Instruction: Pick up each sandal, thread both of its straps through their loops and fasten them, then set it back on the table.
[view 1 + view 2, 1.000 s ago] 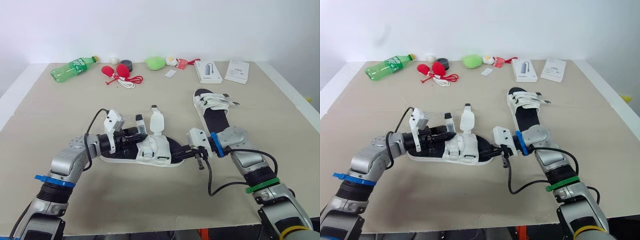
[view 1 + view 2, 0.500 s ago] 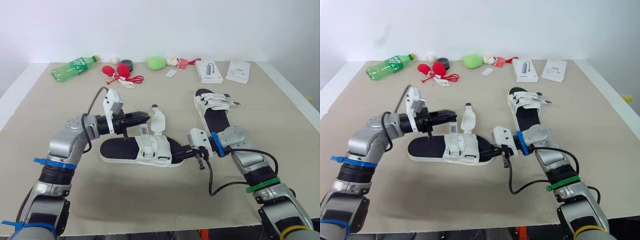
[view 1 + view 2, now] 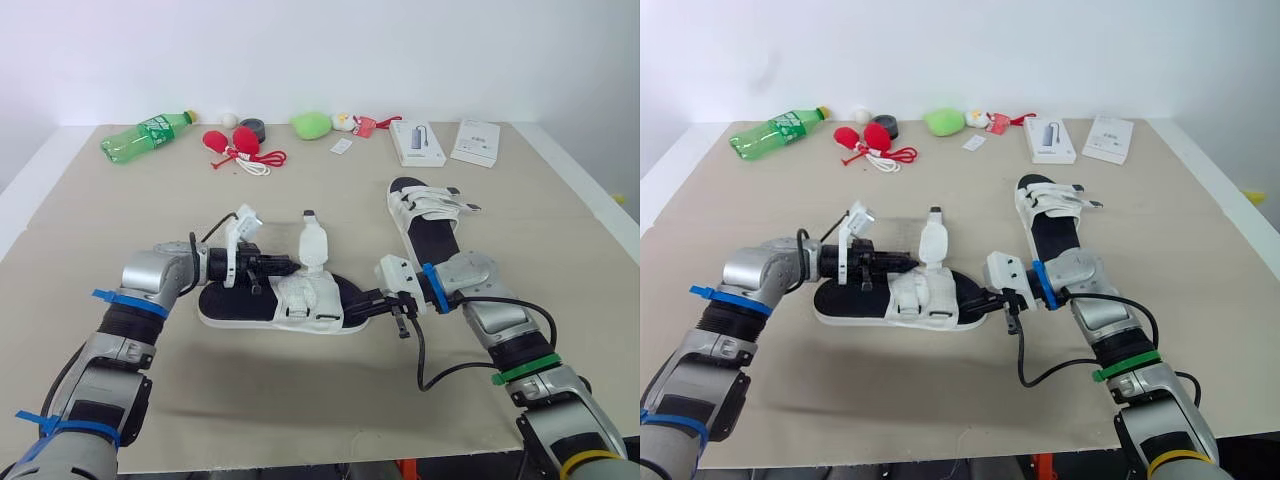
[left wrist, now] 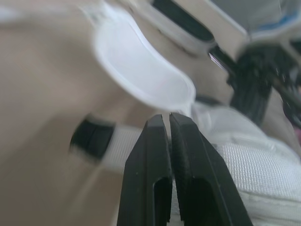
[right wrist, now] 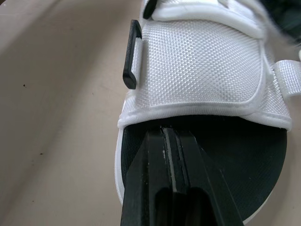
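A black-soled sandal (image 3: 236, 305) with a white upper (image 5: 197, 61) lies on the table in front of me. Its broad white strap (image 3: 312, 245) stands upright and unfastened. My left gripper (image 3: 283, 268) is shut, low over the heel end with its tips at the base of that strap (image 4: 141, 70). I cannot tell whether it touches the strap. My right gripper (image 5: 170, 134) is shut on the toe end of the sole, just short of the front band; in the left eye view the right gripper (image 3: 362, 308) sits at the sandal's right tip. A second sandal (image 3: 432, 240) lies to the right.
Along the back edge lie a green bottle (image 3: 145, 138), red balls with a cord (image 3: 235, 145), a black round item (image 3: 252, 128), a green lump (image 3: 311, 125) and two white boxes (image 3: 417, 143) (image 3: 474, 142). Bare tabletop (image 3: 300, 400) spreads in front of the sandal.
My left gripper rose off the sandal half a second ago and has come back down to the heel end by the upright strap. The right gripper has stayed in place.
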`<state>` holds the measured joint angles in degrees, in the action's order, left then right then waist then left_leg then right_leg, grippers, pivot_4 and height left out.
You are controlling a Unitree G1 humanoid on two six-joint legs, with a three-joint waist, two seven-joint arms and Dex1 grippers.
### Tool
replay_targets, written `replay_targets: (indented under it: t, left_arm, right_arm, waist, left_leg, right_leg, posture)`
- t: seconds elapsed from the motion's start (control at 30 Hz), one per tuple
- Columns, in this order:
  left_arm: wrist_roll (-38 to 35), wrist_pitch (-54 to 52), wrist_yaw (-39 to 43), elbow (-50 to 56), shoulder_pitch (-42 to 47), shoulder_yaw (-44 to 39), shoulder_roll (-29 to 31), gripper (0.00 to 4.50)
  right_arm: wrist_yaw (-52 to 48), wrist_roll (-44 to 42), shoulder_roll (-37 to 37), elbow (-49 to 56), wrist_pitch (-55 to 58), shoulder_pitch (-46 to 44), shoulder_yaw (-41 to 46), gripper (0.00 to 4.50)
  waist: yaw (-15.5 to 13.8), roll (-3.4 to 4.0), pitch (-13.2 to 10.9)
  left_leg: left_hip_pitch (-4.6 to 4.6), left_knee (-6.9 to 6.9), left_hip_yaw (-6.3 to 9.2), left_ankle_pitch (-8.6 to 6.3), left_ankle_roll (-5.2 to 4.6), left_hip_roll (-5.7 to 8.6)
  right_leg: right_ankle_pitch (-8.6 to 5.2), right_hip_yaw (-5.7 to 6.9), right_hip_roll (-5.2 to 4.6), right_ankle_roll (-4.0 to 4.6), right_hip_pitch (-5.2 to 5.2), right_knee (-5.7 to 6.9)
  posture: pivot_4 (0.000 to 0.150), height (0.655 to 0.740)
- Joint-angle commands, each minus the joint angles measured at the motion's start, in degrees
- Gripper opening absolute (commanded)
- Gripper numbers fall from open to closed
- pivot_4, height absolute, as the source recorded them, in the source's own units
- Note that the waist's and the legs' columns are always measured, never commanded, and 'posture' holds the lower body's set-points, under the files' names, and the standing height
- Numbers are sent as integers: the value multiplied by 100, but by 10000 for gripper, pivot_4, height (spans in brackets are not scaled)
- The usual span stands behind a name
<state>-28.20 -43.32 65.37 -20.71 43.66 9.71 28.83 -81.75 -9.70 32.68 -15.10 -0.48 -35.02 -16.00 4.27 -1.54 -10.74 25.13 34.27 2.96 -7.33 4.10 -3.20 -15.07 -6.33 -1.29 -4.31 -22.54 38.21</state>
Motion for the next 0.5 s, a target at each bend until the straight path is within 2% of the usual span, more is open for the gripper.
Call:
replay_targets:
  t: [0.03,0.27,0.4,0.5]
  left_arm:
    - [436,299,96,-46,-89,317,12,2247]
    - [961,961,-280,-736,59,140,-131,2247]
    - [952,1261,-528,-1071,331,-242,-243,2247]
    - [715,1088,-607,-1252,608,-562,-325,2247]
  right_arm:
    - [80,103,90,51,44,65,9,0]
    - [78,103,87,25,42,39,-4,0]
    - [78,118,63,-20,20,6,-18,0]
    - [80,128,58,-47,-1,-10,-21,0]
  waist:
    - [-1,-1,0]
    - [-1,-1,2]
    - [-1,-1,2]
    - [-1,-1,2]
  left_leg:
    - [0,0,2,0,0,0]
    - [-7,3,3,0,0,1]
    - [-7,2,5,0,0,2]
    - [-6,2,8,0,0,3]
  right_leg:
    - [0,1,0,0,2,0]
    - [-11,2,-1,22,11,0]
    - [-7,2,-2,11,11,0]
    - [-2,6,-1,3,10,1]
  posture:
    - [1500,7400]
    - [1500,7400]
    - [1500,7400]
    - [1500,7400]
